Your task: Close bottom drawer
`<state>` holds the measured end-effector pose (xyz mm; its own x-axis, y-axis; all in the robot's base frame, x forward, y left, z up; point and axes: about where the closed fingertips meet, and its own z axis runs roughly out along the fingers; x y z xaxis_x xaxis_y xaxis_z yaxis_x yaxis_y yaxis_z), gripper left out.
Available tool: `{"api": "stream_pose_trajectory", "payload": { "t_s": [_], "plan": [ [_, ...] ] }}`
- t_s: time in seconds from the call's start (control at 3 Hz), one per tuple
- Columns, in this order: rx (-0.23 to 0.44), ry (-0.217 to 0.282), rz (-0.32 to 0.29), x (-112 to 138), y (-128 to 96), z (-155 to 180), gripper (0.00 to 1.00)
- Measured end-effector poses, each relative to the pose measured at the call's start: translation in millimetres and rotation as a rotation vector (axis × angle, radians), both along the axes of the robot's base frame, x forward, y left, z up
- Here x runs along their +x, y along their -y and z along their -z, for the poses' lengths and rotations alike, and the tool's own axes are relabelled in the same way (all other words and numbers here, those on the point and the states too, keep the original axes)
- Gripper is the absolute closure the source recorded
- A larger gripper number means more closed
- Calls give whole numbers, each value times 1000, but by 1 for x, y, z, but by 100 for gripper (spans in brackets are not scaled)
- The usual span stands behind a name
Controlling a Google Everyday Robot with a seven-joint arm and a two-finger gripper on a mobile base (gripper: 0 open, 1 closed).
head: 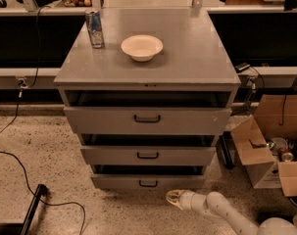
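Observation:
The grey metal cabinet (148, 77) has three drawers. The bottom drawer (148, 181), with the shortest front and a small black bar handle (148, 183), sits nearly pushed in, with a dark gap above its front. My gripper (173, 198) is low over the floor just below the drawer's right part, a little in front of it and not touching. Its white arm (221, 211) comes in from the lower right.
The top drawer (147, 120) and middle drawer (148, 155) stand partly out. A white bowl (141, 47) and a can (94, 28) sit on the cabinet top. An open cardboard box (270, 155) stands at the right. A black cable (20, 170) and a dark bar (33, 209) lie at the left.

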<state>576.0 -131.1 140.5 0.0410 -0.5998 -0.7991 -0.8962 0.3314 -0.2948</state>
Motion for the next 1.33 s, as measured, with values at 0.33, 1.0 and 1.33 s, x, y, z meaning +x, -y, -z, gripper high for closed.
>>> {"api": "stream_pose_trajectory", "payload": {
  "t_s": [0.33, 1.0, 1.33],
  "plan": [
    [-40, 48, 31, 21, 0, 2, 100],
    [-103, 117, 112, 58, 22, 6, 100],
    [-106, 139, 100, 67, 28, 9, 100]
  ]
}}
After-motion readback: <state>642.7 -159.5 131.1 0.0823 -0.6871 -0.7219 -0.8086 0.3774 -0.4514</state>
